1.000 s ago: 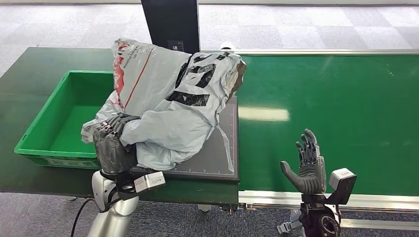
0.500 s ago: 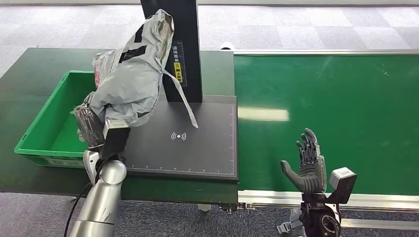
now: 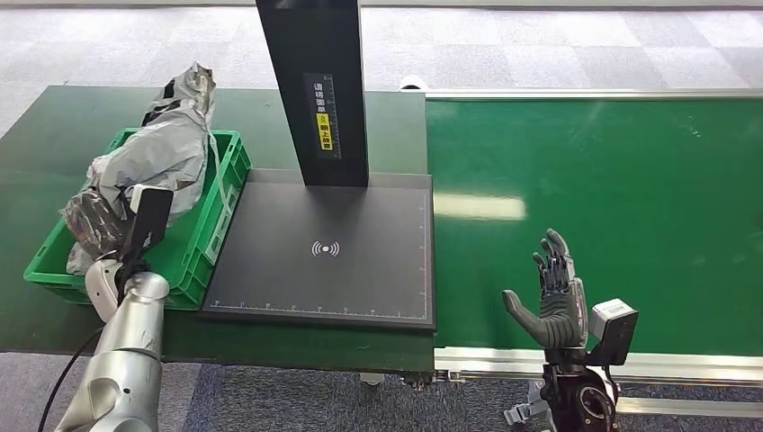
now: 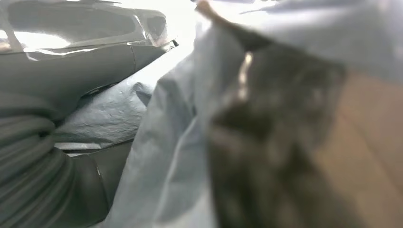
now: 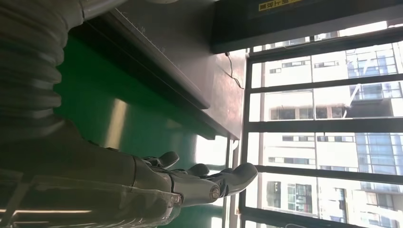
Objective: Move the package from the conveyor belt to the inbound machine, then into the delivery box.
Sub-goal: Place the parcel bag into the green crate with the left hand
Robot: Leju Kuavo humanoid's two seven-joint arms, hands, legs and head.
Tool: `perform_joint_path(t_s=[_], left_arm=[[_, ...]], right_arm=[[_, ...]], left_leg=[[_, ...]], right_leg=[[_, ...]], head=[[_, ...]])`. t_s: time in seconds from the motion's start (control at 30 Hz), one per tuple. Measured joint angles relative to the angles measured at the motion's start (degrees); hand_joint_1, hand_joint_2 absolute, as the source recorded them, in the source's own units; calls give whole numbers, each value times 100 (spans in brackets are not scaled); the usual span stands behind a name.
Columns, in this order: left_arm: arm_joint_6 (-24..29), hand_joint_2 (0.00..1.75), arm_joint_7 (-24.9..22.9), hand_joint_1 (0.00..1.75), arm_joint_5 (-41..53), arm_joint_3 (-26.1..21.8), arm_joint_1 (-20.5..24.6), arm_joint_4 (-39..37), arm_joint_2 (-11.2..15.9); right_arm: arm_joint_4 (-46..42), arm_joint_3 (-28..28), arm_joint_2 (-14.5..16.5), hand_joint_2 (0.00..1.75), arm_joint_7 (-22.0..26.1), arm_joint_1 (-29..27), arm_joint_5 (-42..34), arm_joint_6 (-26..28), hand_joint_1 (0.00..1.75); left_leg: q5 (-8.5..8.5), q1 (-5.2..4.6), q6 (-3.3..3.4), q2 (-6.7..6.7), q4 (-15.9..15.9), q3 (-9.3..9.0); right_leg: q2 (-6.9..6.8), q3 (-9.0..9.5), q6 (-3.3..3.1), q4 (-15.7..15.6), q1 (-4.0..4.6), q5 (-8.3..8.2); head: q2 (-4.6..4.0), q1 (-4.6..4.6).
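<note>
Package (image 3: 157,157) in left hand (image 3: 94,225), over green box (image 3: 209,236).

left robot hand (image 3: 94,225) gripping, right robot hand (image 3: 556,301) spread upright

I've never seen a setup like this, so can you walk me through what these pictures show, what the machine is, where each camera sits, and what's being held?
This is a humanoid robot with two silver arms and many-fingered hands. The wide picture is taken from its head, looking down at a table. On the right runs a green conveyor belt. In the middle is the inbound machine, a black flat pad with a black post. On the left sits a green box. The left hand holds a grey plastic package over that box. The right hand is open, holding nothing, at the belt's near edge. The other two pictures come from cameras at the wrists: the left one shows the package close up and blurred; the right one is turned sideways.
</note>
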State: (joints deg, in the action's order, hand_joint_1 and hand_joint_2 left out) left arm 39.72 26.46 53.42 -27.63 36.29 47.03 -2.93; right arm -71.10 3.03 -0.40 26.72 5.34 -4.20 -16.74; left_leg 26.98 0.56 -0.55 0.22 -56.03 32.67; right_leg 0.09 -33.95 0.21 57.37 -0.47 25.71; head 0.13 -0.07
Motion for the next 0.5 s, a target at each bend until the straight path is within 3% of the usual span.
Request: perform_joint_path(t_s=[0.13,0.23,0.43,0.47,0.5], left_arm=[[1,175,711,173,461,-1112,189,45,-60],[-5,175,702,171,345,-1560,344,-130,-76],[-495,175,-201,155,-308,-1202,424,-661,-41],[-547,175,-235,149,-458,-1105,420,-703,-33],[-590,175,-249,130,-621,-1006,414,-733,-22]], right_arm=[[0,11,6,175,-8,-9,-3,26,0],[0,12,7,175,-13,-31,-14,38,0],[-2,11,5,175,-52,-42,-17,-6,0],[-2,11,5,175,-56,-42,-13,-16,0],[-2,11,5,175,-62,-42,-9,-25,0]], left_leg=[[1,0,0,3,0,-2],[0,0,0,0,0,-5],[0,0,0,-3,0,-5],[0,0,0,-3,0,-5],[0,0,0,-5,0,-5]], right_leg=[[1,-1,0,-1,0,0],[0,0,0,-1,0,0],[0,3,-1,-1,0,-1],[0,3,-1,-1,0,-1],[-1,3,-1,-1,0,-1]], head=[[0,-1],[1,-2],[0,0],[0,0],[0,0]])
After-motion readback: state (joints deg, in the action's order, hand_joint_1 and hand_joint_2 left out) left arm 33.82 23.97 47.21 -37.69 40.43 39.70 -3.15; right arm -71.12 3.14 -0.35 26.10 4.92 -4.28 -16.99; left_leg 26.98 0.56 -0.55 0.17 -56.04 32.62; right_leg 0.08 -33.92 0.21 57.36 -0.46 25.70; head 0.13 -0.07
